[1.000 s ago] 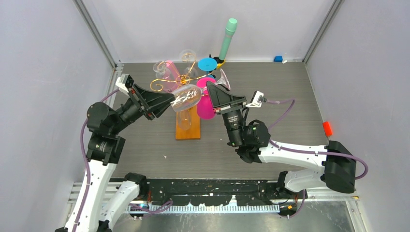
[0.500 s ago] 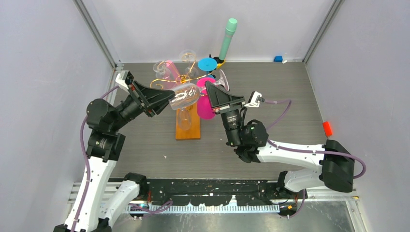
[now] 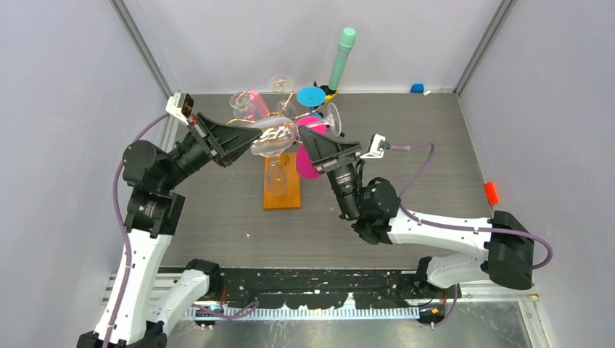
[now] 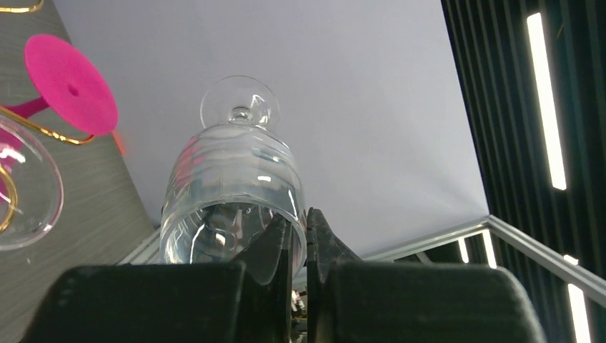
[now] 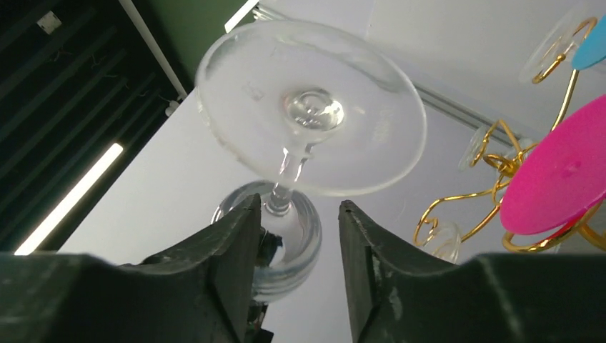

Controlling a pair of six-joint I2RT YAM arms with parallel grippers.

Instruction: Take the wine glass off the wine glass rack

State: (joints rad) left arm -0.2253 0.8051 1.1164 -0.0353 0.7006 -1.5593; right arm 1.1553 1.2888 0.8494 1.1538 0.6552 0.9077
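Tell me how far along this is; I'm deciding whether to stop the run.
Done: the wine glass looks free of the wine glass rack, with no wire round its stem. In hand: left pincer shut on its rim, right pincer open around the stem. Left: probably just carrying it clear.

No writing, label, brand or number can be read anywhere, neither on the glass (image 3: 274,136) nor the rack (image 3: 284,197).

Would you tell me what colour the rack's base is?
The base is orange-brown wood, clearest in the top external view.
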